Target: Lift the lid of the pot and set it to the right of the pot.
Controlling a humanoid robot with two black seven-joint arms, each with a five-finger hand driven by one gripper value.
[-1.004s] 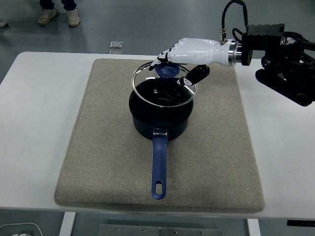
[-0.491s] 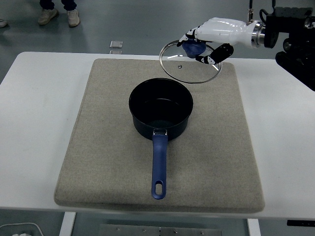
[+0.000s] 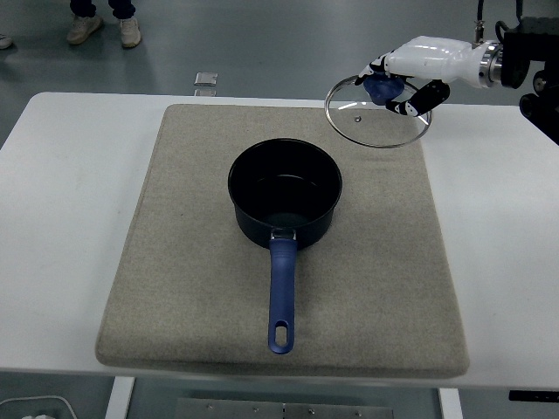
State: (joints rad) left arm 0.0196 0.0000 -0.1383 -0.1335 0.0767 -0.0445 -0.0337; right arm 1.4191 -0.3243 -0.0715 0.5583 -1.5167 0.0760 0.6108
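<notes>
One round glass lid, blue-knobbed

White table here, and a big grey felt mat covers most of its middle, reaching nearly to the table's near edge. On the mat sits the dark blue pot, a little beyond the mat's centre, open at the top, its blue handle pointing straight toward the mat's near edge. Bare white tabletop shows on both sides of the mat.
</notes>
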